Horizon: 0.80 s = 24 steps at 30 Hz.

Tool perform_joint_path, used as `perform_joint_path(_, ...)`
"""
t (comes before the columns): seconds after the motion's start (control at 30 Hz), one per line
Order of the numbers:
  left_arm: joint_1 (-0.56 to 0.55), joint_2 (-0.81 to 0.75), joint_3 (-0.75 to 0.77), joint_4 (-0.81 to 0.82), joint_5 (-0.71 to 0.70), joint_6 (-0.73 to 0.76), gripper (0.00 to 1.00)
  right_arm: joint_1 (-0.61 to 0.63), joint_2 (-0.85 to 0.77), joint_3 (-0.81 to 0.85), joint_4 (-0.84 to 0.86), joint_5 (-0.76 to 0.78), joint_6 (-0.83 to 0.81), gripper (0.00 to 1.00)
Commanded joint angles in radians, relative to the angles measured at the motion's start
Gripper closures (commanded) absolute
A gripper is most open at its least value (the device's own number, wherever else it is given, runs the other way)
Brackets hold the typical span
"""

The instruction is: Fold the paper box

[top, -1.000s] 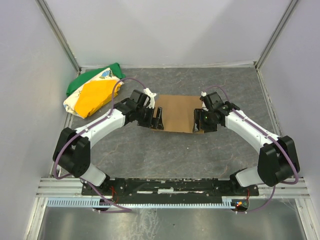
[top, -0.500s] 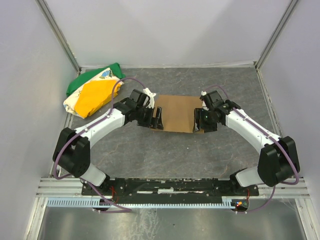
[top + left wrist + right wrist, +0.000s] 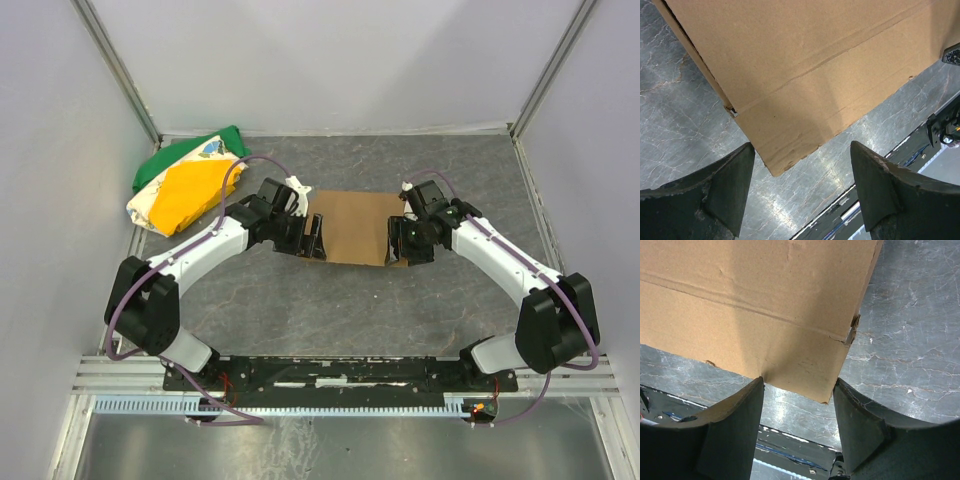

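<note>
Brown cardboard lies flat on the grey, marbled table (image 3: pixel 400 300): the paper box (image 3: pixel 355 226) sits near the middle of the surface, a little towards the far side, with one arm at each of its short ends. A crease runs along the sheet, parallel to its near edge.

The left gripper (image 3: pixel 312 238) is at the box's left end, low over the near left corner. From its wrist camera the two dark fingers (image 3: pixel 730 190) stand wide apart, and the corner of the sheet points into the gap between them without touching either, as far as I can see.

The right gripper (image 3: pixel 397 243) is at the near right corner. Its jaws are also parted, and the cardboard corner reaches down between the fingers (image 3: pixel 735 430), close to both. I cannot tell whether they touch it.

A green, yellow and white cloth bundle (image 3: pixel 185 185) lies by the left wall, well apart from the box.
</note>
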State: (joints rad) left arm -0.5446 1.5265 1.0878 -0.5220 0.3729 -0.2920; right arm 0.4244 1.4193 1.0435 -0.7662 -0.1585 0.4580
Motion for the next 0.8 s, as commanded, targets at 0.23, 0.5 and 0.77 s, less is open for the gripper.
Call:
perform_joint_path(0.23,-0.002,-0.032,0.047,0.02,0.082,0.031,0.17,0.006,-0.018,0.04,0.043,-0.079,0.008,0.35)
perform_joint_path(0.5,0.001,-0.023,0.043,0.022,0.089,0.033,0.17,0.006,-0.002,0.038,0.047,-0.103,0.006,0.34)
perform_joint_path(0.77,0.003,-0.018,0.034,0.021,0.08,0.039,0.18,0.007,0.009,0.008,0.046,-0.082,-0.013,0.34)
